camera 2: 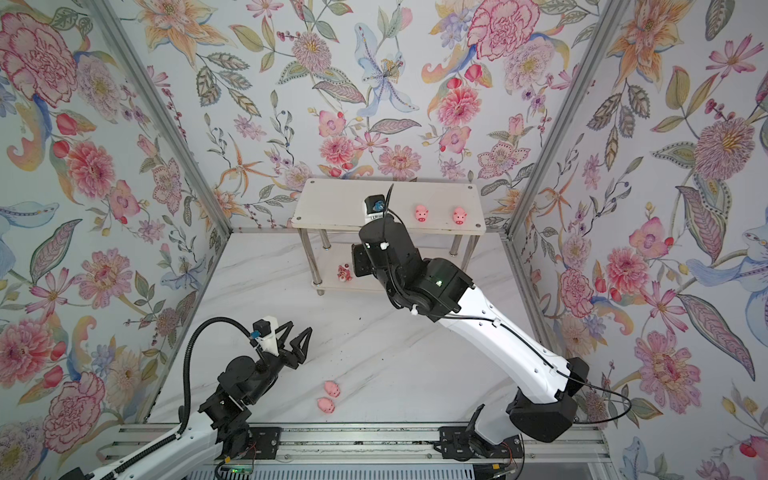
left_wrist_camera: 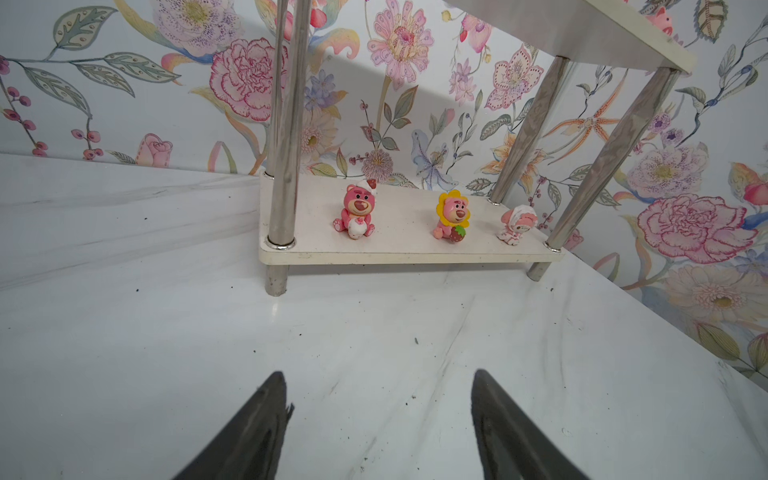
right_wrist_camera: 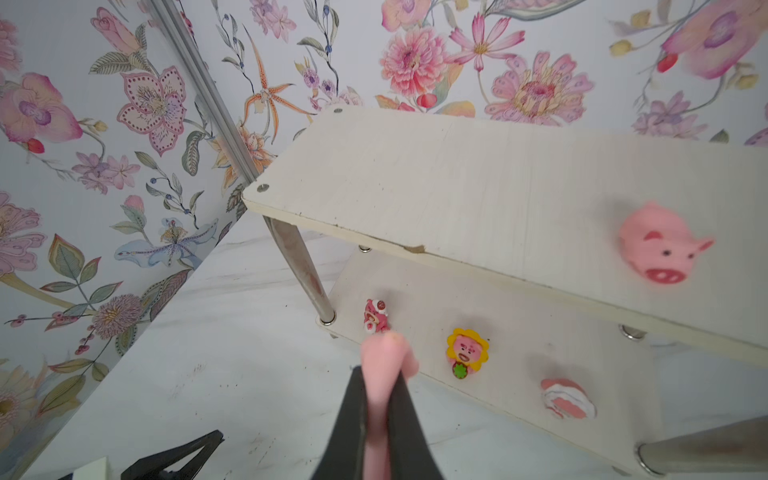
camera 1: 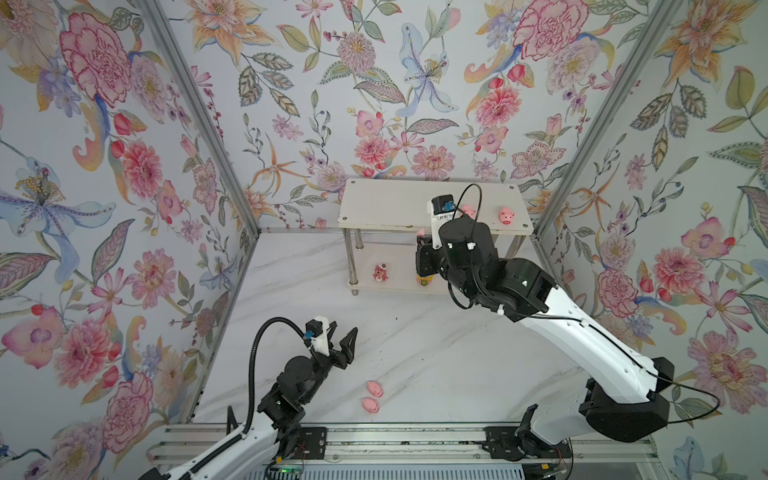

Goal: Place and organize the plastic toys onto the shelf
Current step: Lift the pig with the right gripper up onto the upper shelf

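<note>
Marble-look white worktop (camera 1: 415,353), floral walls (camera 1: 291,104). Right end effector (right_wrist_camera: 379,372) clenched on small pink plastic pig (right_wrist_camera: 384,351), just off front edge of white two-tier chrome-legged shelf (camera 1: 374,199). Second pink pig (camera 2: 422,214) and third pink pig (camera 2: 459,216) on top tier, ahead-right of it; red-pink bear figurine (left_wrist_camera: 355,212), yellow-petalled figurine (left_wrist_camera: 453,216), pink-and-white figurine (left_wrist_camera: 515,226) on lower tier below it. Left end effector (left_wrist_camera: 378,384) released; fourth pink pig (camera 1: 375,388) and fifth pink pig (camera 1: 370,404) on worktop right of it.

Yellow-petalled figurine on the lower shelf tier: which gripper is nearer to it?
Right. The right gripper, shut on a pink pig, is at the shelf's front edge, close by the yellow-petalled figurine. The left gripper, fingers open, is over the table, well short of the shelf.
</note>
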Motion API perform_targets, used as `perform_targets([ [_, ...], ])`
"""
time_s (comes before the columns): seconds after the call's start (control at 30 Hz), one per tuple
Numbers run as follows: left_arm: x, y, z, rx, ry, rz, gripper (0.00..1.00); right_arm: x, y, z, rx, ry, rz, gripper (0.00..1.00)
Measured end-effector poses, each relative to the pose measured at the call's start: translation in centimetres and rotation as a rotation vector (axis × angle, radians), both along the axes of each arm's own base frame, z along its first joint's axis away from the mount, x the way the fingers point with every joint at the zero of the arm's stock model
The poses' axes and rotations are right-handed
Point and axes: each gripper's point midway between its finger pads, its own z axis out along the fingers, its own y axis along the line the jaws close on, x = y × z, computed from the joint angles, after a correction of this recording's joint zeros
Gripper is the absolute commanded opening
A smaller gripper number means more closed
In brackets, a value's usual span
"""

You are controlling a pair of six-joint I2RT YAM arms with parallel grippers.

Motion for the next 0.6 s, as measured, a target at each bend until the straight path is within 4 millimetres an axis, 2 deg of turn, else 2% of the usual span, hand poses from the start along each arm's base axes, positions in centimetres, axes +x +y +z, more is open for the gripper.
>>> perform_targets([
  [0.1,0.1,-0.1,-0.6,0.014,0.019,-0.003,0.71,2.0,-0.8,1.8,-0.025,-0.031,-0.033,0.08],
  [0.17,0.1,-0.2,-1.0,0.022,0.030,-0.007,0.71,3.7,-1.3,1.7,-0.052,-0.030,-0.064,0.08],
  [0.4,0.0,-0.4,-1.2,0.027,0.038,-0.020,0.71,9.2,-1.7,-1.5,-0.130,0.032,-0.130,0.09],
  [0.6,0.0,-0.4,-1.4,0.030,0.042,-0.020,0.71,11.7,-0.9,-3.1,-0.141,0.062,-0.136,0.09],
])
